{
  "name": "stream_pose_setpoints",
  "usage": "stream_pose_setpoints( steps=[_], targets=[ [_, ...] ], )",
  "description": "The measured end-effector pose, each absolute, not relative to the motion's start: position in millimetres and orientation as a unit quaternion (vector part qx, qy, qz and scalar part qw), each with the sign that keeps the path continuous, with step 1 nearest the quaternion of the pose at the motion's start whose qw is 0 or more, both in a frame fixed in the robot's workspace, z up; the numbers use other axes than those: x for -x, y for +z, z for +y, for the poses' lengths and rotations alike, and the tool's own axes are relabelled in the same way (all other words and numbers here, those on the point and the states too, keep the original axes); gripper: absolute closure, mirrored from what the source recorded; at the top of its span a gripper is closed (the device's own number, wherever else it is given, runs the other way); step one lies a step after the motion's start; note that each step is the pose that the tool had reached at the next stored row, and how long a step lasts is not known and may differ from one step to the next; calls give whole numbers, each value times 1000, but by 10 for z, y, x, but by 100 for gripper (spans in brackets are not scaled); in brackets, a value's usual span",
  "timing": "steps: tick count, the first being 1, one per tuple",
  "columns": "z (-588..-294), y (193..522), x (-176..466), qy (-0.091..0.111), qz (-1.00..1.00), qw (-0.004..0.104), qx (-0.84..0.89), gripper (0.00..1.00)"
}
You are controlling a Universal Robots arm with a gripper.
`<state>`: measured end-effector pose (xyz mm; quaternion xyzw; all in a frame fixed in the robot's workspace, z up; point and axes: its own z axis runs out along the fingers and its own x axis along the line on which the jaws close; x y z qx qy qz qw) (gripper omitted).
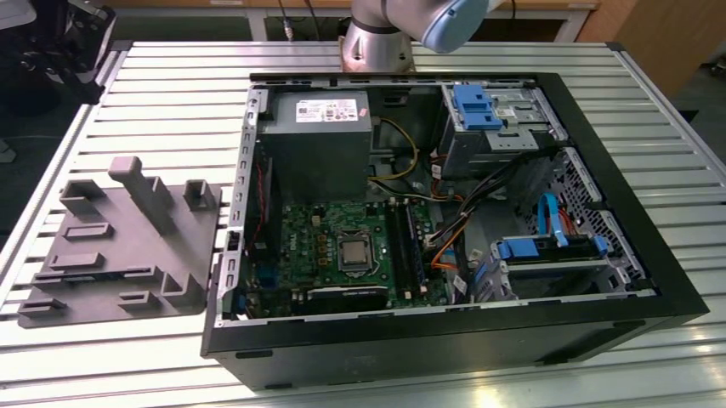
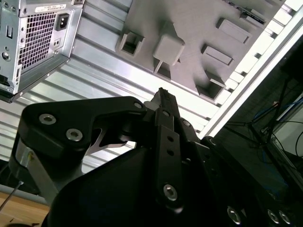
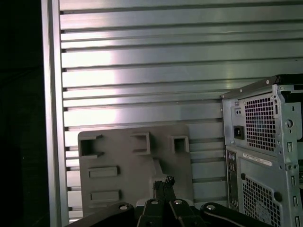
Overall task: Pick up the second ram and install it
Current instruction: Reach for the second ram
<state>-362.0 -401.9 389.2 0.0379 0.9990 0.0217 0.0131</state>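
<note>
My gripper (image 3: pixel 163 182) hangs high above the slatted table with its black fingertips together and nothing between them; it is also seen side-on in the second wrist view (image 2: pixel 163 97). Below it lies a grey moulded fixture (image 3: pixel 118 156), also in the exterior view (image 1: pixel 114 255). A thin dark strip, the second ram (image 1: pixel 97 274), lies along a slot at the fixture's front part, and its end shows at the fixture's far edge (image 2: pixel 251 14). The open computer case (image 1: pixel 443 212) holds the green motherboard (image 1: pixel 329 238) with long black slot sockets (image 1: pixel 405 242). The gripper is far from both.
The arm's base (image 1: pixel 375 38) stands behind the case. Inside the case are a grey power supply (image 1: pixel 318 136), blue drive brackets (image 1: pixel 477 106) and loose cables (image 1: pixel 454 234). The case's perforated back panel (image 3: pixel 265 156) stands beside the fixture. The table's edge rail (image 3: pixel 52 118) runs close to the fixture.
</note>
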Motion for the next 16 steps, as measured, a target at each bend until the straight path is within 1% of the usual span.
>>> stream_pose_setpoints(
  steps=[16],
  targets=[
    [-4032,3869,3687,22,999,13,-38,89]
  ],
)
